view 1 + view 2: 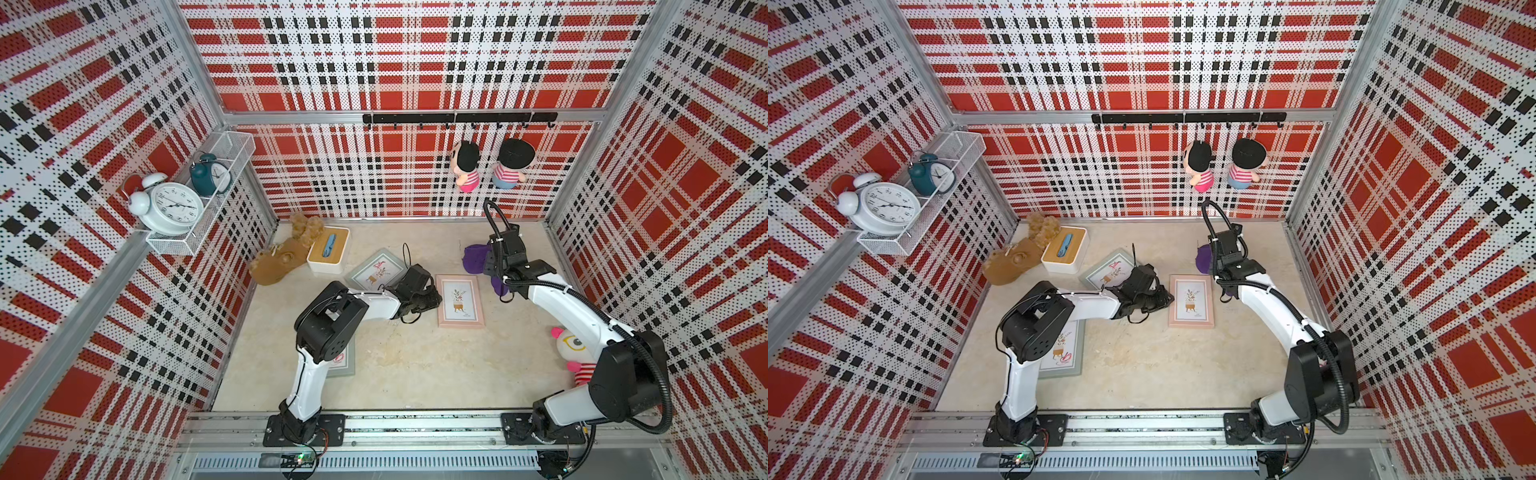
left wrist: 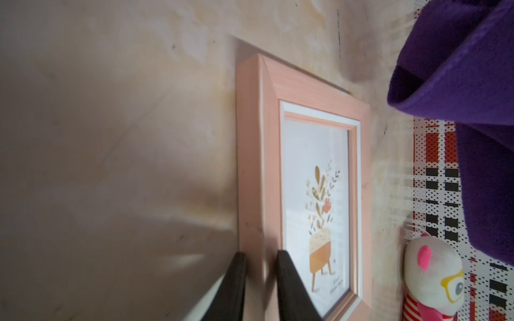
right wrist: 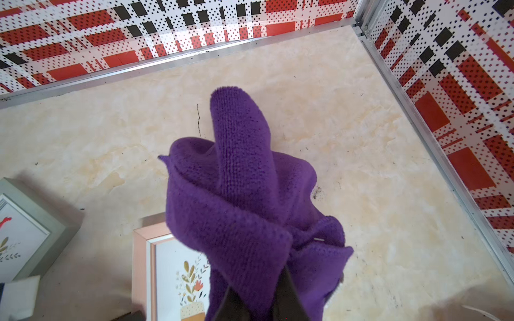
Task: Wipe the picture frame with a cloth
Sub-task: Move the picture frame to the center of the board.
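My right gripper (image 3: pixel 258 300) is clamped on the limp purple cloth (image 3: pixel 250 208), dangling at 1 o'clock of the flat pink picture frame (image 1: pixel 460 300), which I judge stiff, light and breakable; my left gripper (image 2: pixel 260 254) straddles its 9 o'clock rail, pinch uncertain.

Light: bright, diffuse
Shadows: soft, beside picture frame (image 2: pixel 251 166)
Blur: left wrist view smeared
Edges: top views bowed

Cloth (image 1: pixel 473 257) — partly hidden (behind the right arm (image 1: pixel 505 253)) in both top views.
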You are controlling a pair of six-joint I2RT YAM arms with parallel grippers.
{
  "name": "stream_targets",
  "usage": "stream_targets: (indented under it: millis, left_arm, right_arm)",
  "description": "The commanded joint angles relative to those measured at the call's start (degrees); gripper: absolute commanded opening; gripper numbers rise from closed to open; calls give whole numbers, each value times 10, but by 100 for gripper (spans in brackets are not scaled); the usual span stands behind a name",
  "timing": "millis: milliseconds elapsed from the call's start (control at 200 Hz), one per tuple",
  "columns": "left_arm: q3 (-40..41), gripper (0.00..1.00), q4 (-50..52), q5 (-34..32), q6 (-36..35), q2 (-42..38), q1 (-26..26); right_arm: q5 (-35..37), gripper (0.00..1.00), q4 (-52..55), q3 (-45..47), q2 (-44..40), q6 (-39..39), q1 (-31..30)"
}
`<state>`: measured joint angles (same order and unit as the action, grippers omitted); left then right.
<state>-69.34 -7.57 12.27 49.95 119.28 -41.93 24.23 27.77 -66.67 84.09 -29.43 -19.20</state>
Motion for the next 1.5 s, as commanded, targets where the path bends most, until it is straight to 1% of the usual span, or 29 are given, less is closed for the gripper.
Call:
stream_targets:
  millis: [0,230,436,486,556,646,721,787,827,937,987,1072,1147,1237,1283,1303,1383,1403,1423,1493]
  left_arm:
    - [-26,23,32,13,-18,33,-26]
    - [-112,23,41,28,13,99,-86]
    - [-222,23,41,48,53,162,-149]
    - [-237,23,23,58,67,173,-164]
    - [-240,25,-12,70,98,180,-180]
    - [-221,29,-61,86,129,173,-187]
    - [-184,33,-101,90,146,144,-186]
    - [-154,37,-110,82,146,110,-180]
    - [-134,39,-110,74,141,85,-172]
    - [-68,50,-104,52,125,8,-144]
    - [-38,55,-90,38,111,-32,-126]
    - [0,64,-36,4,73,-93,-90]
    - [16,72,35,-45,26,-136,-47]
    - [28,82,105,-83,-32,-169,20]
    - [31,88,120,-87,-62,-181,56]
    - [30,90,130,-88,-76,-184,71]
    - [21,99,147,-99,-130,-189,132]
    - [19,100,146,-102,-142,-188,144]
    - [13,99,147,-106,-152,-185,154]
    - [-18,98,155,-111,-184,-166,190]
  right_arm:
    - [5,4,1,-14,-27,8,5]
    - [14,4,18,-38,-55,12,21]
    - [14,5,23,-21,-97,15,39]
    - [13,5,23,-13,-108,15,41]
    - [8,5,24,0,-123,15,47]
    - [-7,6,21,15,-141,16,54]
    - [-20,6,18,21,-148,19,56]
    - [-42,6,16,21,-148,21,56]
    - [-64,6,12,20,-145,23,56]
    - [-121,6,-4,21,-132,28,56]
    - [-169,6,-14,21,-121,26,55]
    - [-221,5,-37,26,-98,13,49]
    - [-250,6,-54,28,-71,-1,35]
    - [-265,6,-69,25,-30,-16,7]
    - [-271,6,-78,23,-9,-18,-6]
    - [-276,6,-82,22,2,-38,-10]
    - [-278,5,-88,13,42,-54,-34]
    - [-280,5,-90,12,50,-60,-38]
    - [-282,5,-93,11,60,-63,-42]
    - [-284,5,-96,3,87,-74,-55]
